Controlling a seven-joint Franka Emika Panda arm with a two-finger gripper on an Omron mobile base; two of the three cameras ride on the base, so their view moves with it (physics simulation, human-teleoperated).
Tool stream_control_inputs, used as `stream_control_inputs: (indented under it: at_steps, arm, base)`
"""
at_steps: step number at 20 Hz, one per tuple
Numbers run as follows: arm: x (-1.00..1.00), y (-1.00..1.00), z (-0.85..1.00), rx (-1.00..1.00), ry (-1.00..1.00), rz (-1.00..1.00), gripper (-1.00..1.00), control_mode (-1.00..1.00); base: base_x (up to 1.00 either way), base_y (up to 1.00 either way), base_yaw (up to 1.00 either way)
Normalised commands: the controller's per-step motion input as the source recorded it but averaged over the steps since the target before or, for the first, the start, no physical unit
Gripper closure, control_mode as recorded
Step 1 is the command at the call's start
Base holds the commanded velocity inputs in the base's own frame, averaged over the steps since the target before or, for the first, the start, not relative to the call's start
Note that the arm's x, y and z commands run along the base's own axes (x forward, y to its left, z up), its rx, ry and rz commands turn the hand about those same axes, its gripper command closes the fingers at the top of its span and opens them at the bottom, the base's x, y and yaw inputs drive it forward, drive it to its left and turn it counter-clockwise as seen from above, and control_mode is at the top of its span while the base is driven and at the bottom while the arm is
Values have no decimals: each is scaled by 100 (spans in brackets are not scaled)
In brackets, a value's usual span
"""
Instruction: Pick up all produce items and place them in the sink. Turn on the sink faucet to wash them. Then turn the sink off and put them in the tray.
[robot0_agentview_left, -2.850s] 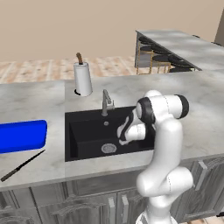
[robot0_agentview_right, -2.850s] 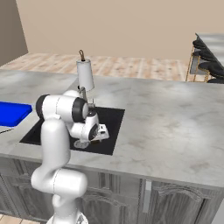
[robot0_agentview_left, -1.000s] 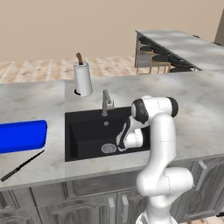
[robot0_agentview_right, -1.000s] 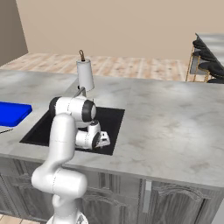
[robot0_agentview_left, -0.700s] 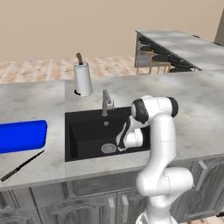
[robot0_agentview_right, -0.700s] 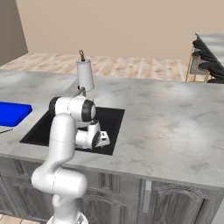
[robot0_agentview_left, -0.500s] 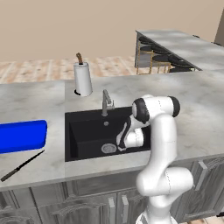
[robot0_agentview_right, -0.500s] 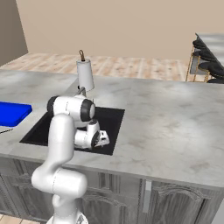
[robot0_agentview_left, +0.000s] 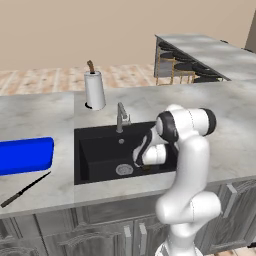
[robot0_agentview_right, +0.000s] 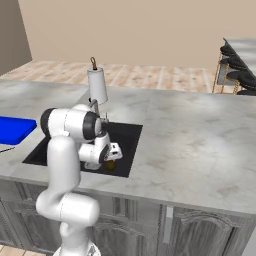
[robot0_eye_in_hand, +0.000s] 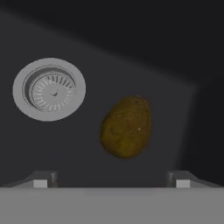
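1. My hand (robot0_eye_in_hand: 111, 181) hangs inside the sink (robot0_agentview_left: 95, 150), fingers spread wide and holding nothing.
2. The brownish-yellow produce item (robot0_eye_in_hand: 126, 127) lies on the black basin floor just ahead of my fingertips, beside the round silver drain (robot0_eye_in_hand: 49, 89), apart from it.
3. The grey marble table (robot0_agentview_left: 45, 115) surrounds the basin.
4. The faucet (robot0_agentview_left: 121, 116) stands at the far rim, the paper-towel roll (robot0_agentview_left: 94, 89) behind it.
5. To the left lie the blue tray (robot0_agentview_left: 25, 155) and a knife (robot0_agentview_left: 25, 189).
6. The basin walls close around my hand.
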Motion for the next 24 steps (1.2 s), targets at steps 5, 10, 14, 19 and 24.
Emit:
stream_control_inputs:
  at_steps: [5, 10, 14, 19, 24]
  arm:
    - [-14, -16, 88, 10, -9, 3, -100, -100]
    - [-18, -30, 89, 13, -8, 4, -100, -100]
    - [-20, -28, 94, 13, -8, 5, -100, -100]
    - [-20, -14, 97, 10, -8, 6, -100, -100]
    - [-22, -7, 91, 8, -9, 7, -100, -100]
  base:
    - [0, 0, 0]
    - [0, 0, 0]
    - [0, 0, 0]
    - [0, 0, 0]
    - [0, 0, 0]
